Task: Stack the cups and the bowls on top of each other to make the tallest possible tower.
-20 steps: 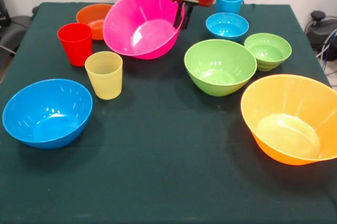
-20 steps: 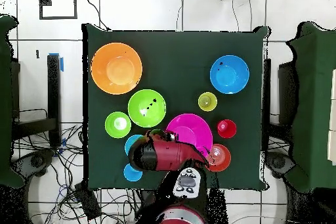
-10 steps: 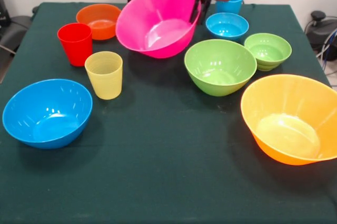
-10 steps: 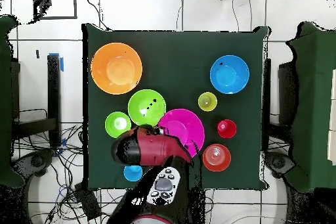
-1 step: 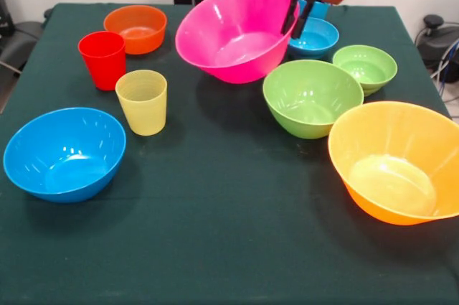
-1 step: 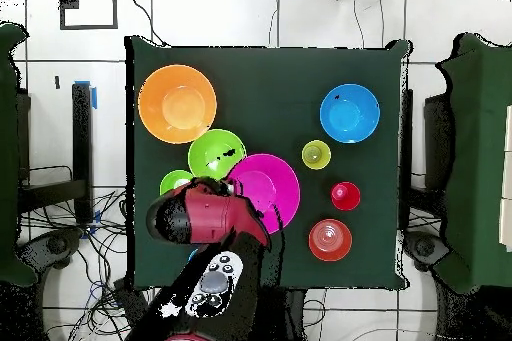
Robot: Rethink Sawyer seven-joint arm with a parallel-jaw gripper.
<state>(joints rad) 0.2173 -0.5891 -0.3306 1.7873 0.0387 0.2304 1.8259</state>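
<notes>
My gripper (image 5: 292,30) is shut on the far right rim of the large pink bowl (image 5: 233,32), which hangs tilted just above the cloth. Seen from overhead, the arm's red head (image 6: 200,219) covers the gripper beside the pink bowl (image 6: 268,189). The medium green bowl (image 5: 313,97) sits close under the pink bowl's right side. Behind the gripper are the small blue bowl (image 5: 318,38) and the light blue cup (image 5: 320,9), partly hidden. On the left stand the red cup (image 5: 102,59), yellow cup (image 5: 142,101), small orange bowl (image 5: 136,26) and medium blue bowl (image 5: 64,152).
The large yellow-orange bowl (image 5: 394,161) sits at the near right, with the small green bowl (image 5: 364,67) behind it. The dark green cloth (image 5: 215,233) covers the table. Cables and furniture ring the table (image 6: 265,72) in the overhead view.
The gripper has carried the pink bowl to the right in the front view, away from the small orange bowl. The medium green bowl has shifted slightly right and nearer.
</notes>
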